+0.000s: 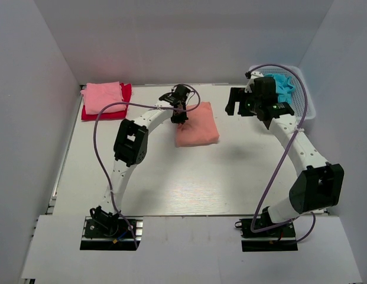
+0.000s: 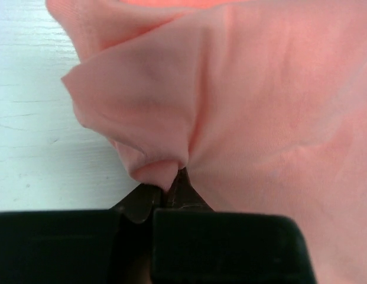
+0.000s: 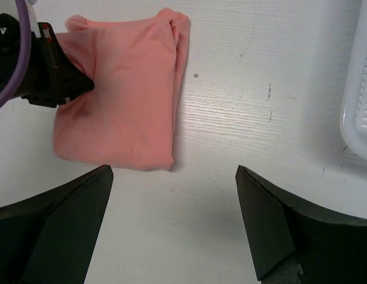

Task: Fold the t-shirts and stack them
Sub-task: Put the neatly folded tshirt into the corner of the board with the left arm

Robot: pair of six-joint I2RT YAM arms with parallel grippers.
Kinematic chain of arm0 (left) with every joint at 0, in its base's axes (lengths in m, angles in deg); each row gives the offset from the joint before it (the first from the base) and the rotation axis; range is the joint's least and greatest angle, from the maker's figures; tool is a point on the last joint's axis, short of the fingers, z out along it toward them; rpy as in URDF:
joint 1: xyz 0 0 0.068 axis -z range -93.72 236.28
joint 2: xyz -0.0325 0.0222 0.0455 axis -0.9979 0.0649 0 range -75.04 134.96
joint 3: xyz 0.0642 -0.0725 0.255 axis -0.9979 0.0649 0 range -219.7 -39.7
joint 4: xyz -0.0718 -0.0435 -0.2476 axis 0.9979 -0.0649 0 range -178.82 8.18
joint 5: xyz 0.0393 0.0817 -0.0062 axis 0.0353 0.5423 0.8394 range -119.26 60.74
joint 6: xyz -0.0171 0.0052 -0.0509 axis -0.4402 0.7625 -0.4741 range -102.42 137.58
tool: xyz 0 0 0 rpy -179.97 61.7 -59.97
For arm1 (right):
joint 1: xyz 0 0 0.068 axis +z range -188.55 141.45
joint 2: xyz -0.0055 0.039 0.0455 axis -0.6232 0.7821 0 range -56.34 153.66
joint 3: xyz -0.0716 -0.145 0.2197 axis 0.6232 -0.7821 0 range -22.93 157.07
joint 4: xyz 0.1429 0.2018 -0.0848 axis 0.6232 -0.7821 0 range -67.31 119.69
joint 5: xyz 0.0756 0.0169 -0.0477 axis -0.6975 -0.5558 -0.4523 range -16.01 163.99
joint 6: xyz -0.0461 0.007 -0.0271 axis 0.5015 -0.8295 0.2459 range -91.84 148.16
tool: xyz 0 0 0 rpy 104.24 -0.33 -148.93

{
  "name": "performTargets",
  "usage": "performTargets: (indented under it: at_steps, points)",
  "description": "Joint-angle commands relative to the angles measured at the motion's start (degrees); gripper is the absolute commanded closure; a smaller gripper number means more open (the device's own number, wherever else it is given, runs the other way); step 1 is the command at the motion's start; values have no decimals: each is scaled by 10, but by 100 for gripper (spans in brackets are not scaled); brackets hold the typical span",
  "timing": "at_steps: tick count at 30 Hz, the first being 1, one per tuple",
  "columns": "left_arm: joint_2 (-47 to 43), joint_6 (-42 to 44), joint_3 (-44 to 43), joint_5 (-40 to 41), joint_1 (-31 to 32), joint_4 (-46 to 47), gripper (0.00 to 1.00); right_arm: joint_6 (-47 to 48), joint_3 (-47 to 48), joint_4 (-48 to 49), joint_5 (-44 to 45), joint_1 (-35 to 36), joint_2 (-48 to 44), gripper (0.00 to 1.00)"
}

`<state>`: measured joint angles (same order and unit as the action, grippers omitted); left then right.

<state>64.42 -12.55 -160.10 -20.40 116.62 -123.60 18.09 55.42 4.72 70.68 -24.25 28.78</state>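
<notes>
A folded salmon-orange t-shirt (image 1: 197, 125) lies mid-table; it also shows in the right wrist view (image 3: 121, 89). My left gripper (image 1: 180, 113) is shut on its left edge, pinching a fold of the cloth (image 2: 165, 168). A light pink t-shirt (image 1: 104, 96) lies folded on a red one (image 1: 125, 96) at the back left. A turquoise-blue t-shirt (image 1: 283, 87) sits in the basket. My right gripper (image 1: 235, 102) is open and empty, raised above the table right of the salmon shirt; its fingers (image 3: 65, 236) frame bare table.
A white lattice basket (image 1: 308, 100) stands at the back right; its rim shows in the right wrist view (image 3: 357, 89). White walls close in the table on three sides. Purple cables loop from both arms.
</notes>
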Motion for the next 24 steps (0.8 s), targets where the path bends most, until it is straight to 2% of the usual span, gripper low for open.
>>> performTargets:
  at_steps: [1, 4, 6, 10, 11, 13, 16, 24]
  points:
    - [8, 55, -33, 56, 6, -74, 100, 0, -11, 20, 23, -2, -23, 10]
    - [-72, 150, -6, 84, 6, -12, 100, 0, -58, 27, 30, -2, -43, 10]
    - [-142, 179, 33, 85, -7, 31, 100, -10, -101, 31, 48, -2, -67, 10]
    - [-223, 290, 65, 56, -20, 53, 100, -20, -165, 44, 51, -2, -107, 10]
    - [-239, 333, 88, 56, -20, 59, 100, -19, -189, 61, 50, -1, -122, 10]
    - [-287, 367, 135, 56, -26, 94, 100, -28, -234, 76, 59, -1, -146, 10]
    - [-324, 410, 180, 48, -49, 124, 100, -44, -273, 87, 71, -2, -179, 10]
    - [-337, 479, 141, 14, -124, 124, 100, -54, -270, 63, 93, -1, -225, 10]
